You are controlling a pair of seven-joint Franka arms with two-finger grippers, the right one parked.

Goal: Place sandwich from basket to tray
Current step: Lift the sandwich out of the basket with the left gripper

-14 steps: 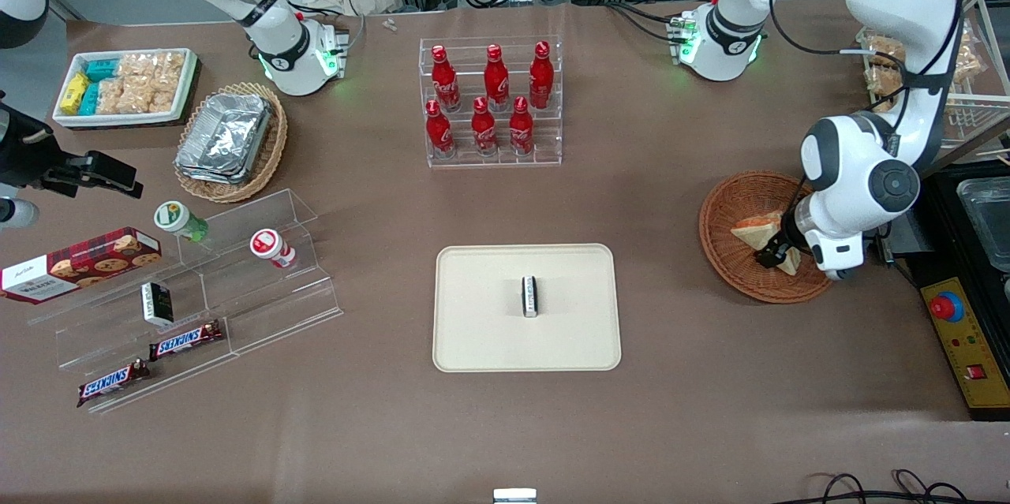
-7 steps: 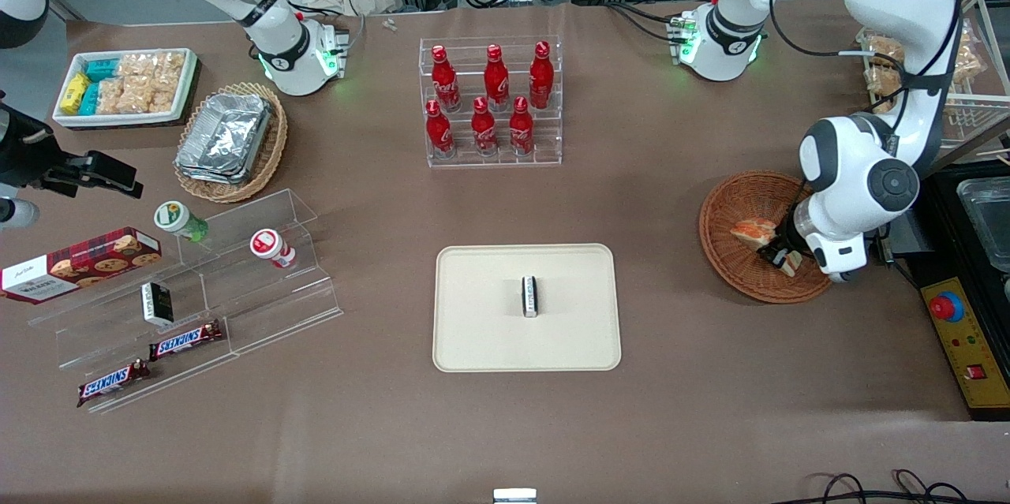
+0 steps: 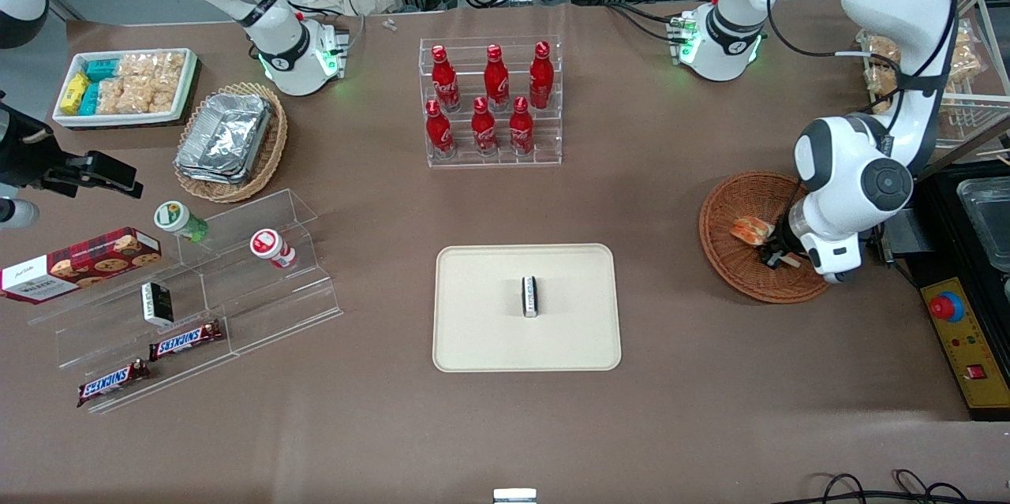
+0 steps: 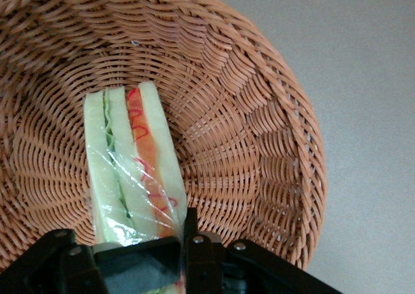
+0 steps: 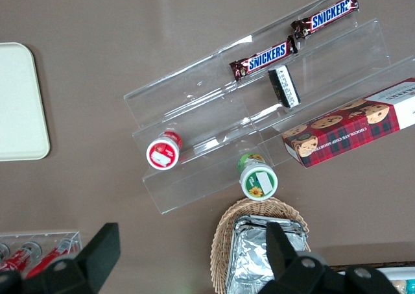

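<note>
A brown table seen from the front, with the tray (image 3: 481,330) as the landmark near the middle. The tray is cream, flat and low-rimmed, and a small dark bar (image 3: 530,296) lies at its centre. Well off from the tray, toward the working arm's end of the table, sits the round reddish basket (image 3: 730,267). The sandwich (image 3: 751,229), a cling-wrapped wedge with green and orange layers, is in the basket, tipped up on edge.

The gripper (image 3: 775,255) is down in the basket, at the end of the sandwich away from the tray. In the wrist view the fingers (image 4: 189,232) press against the wedge on both sides, so the gripper (image 4: 139,252) looks clamped on the sandwich (image 4: 133,171), though its near end is hidden by the black fingers and the hold cannot be fully checked.

The step in hand appears to be the grasp itself, just before the lift. Next, the wedge would need raising straight up until it clears the basket (image 4: 259,145) rim, then carrying across the bare table to the tray and setting down beside the bar, not on it. The slippery wrap could let it slide.
</note>
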